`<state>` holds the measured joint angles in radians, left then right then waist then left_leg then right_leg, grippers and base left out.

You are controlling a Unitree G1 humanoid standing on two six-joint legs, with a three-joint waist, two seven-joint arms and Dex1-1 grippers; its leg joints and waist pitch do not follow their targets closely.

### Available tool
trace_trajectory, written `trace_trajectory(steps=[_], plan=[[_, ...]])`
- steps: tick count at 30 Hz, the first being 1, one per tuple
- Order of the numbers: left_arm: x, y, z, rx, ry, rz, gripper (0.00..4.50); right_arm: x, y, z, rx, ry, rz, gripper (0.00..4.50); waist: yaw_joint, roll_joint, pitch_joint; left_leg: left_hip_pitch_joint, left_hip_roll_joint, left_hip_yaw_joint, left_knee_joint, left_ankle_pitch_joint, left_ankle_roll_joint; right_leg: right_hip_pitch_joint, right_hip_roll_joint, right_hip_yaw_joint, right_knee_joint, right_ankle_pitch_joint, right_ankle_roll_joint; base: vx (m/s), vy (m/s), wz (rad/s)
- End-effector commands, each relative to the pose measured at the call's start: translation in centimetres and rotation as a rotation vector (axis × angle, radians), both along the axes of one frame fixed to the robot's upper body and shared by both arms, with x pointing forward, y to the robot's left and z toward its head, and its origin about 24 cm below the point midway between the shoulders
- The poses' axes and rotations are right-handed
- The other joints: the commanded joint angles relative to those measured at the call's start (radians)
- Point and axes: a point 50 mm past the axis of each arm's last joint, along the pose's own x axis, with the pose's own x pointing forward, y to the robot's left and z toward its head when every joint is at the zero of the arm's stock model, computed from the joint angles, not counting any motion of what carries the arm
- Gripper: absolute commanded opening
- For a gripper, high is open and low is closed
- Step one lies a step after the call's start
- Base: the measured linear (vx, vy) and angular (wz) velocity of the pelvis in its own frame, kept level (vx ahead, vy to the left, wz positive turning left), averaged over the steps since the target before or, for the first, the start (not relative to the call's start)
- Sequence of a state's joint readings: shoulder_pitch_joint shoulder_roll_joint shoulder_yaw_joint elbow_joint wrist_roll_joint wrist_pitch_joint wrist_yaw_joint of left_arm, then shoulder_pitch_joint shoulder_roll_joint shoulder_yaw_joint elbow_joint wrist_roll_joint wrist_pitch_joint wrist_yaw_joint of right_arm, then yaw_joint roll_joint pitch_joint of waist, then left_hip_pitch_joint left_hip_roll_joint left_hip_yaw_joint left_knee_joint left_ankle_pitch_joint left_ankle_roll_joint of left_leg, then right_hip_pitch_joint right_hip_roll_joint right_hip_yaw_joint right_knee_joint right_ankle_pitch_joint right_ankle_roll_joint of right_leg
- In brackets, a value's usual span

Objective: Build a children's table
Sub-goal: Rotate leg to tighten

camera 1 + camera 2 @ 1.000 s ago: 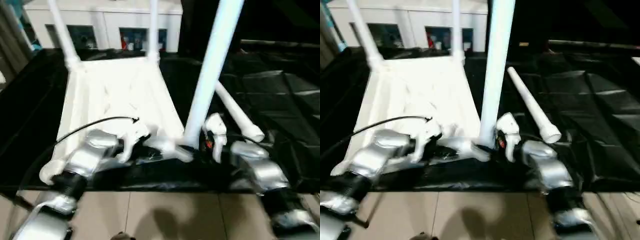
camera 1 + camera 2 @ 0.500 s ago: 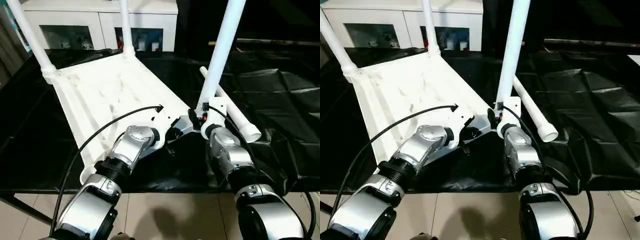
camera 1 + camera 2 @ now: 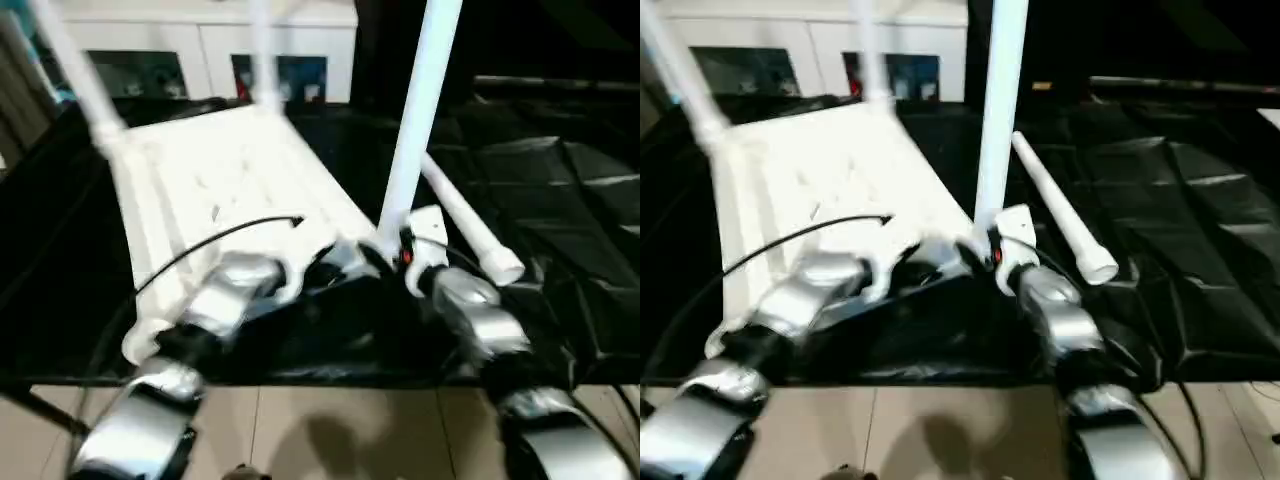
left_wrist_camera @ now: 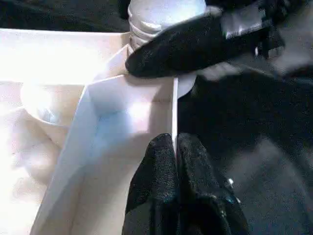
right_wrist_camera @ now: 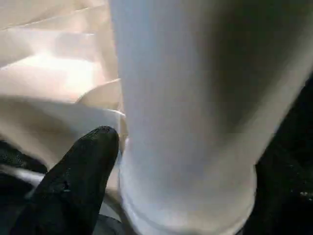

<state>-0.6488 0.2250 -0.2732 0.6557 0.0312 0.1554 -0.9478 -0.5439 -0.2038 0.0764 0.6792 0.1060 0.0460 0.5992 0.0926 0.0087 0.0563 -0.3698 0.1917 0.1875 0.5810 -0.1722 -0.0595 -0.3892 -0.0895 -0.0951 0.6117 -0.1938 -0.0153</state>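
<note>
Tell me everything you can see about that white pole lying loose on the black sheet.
The loose table leg is a long, round, white pole that looks like plastic, thinner at its far end and flaring to a wider open collar at the near end. It lies flat and at a slant on the crinkled black sheet, to the right of the upside-down table top, unattached. The right gripper is close beside it but not touching it.

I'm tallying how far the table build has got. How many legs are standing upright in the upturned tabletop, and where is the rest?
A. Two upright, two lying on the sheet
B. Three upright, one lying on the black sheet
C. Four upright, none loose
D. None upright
B: three legs rise from the corners of the tabletop, the nearest leg among them, while one loose leg lies on the black sheet.
</note>
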Motion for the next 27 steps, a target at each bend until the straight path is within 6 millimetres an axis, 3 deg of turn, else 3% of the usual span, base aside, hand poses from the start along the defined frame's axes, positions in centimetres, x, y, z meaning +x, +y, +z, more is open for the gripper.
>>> trace_trajectory(steps=[1, 8, 9, 20, 27], plan=[[-0.8, 0.0, 0.8, -0.088, 0.000, -0.115, 0.00, -0.8, -0.6, 0.9, -0.003, 0.006, 0.132, 3.74, 0.001, -0.007, -0.068, 0.011, 0.046, -0.016, -0.062, -0.179, 0.071, 0.050, -0.070, 0.058, -0.071, -0.138, -0.223, 0.000, 0.000, 0.00], [-1.6, 1.9, 0.7, -0.062, 0.033, -0.188, 0.00, -2.4, -1.8, 1.4, -0.002, 0.065, 0.307, 3.74, 0.011, -0.009, -0.068, 0.011, 0.048, -0.015, -0.063, -0.191, 0.064, 0.047, -0.071, 0.059, -0.072, -0.168, -0.220, 0.000, 0.000, 0.00], [-1.6, 2.0, 0.7, -0.061, 0.033, -0.189, 0.00, -2.4, -1.9, 1.4, -0.003, 0.066, 0.312, 3.50, 0.011, -0.009, -0.067, 0.012, 0.048, -0.014, -0.064, -0.196, 0.060, 0.045, -0.072, 0.059, -0.074, -0.182, -0.218, 0.000, 0.000, 0.00], [-1.6, 2.6, 0.7, -0.053, 0.036, -0.188, 0.00, -2.9, -1.1, 1.3, 0.025, 0.100, 0.361, 2.77, 0.014, -0.012, -0.069, 0.010, 0.047, -0.014, -0.061, -0.160, 0.060, 0.046, -0.073, 0.059, -0.069, -0.156, -0.217, 0.000, 0.000, 0.00], [-1.4, 2.5, 0.5, -0.043, 0.030, -0.145, 0.00, -2.7, -1.4, 0.2, 0.028, 0.123, 0.261, 2.72, 0.015, -0.011, -0.069, 0.011, 0.047, -0.014, -0.061, -0.166, 0.054, 0.045, -0.073, 0.059, -0.070, -0.166, -0.216, 0.000, 0.000, 0.00]])
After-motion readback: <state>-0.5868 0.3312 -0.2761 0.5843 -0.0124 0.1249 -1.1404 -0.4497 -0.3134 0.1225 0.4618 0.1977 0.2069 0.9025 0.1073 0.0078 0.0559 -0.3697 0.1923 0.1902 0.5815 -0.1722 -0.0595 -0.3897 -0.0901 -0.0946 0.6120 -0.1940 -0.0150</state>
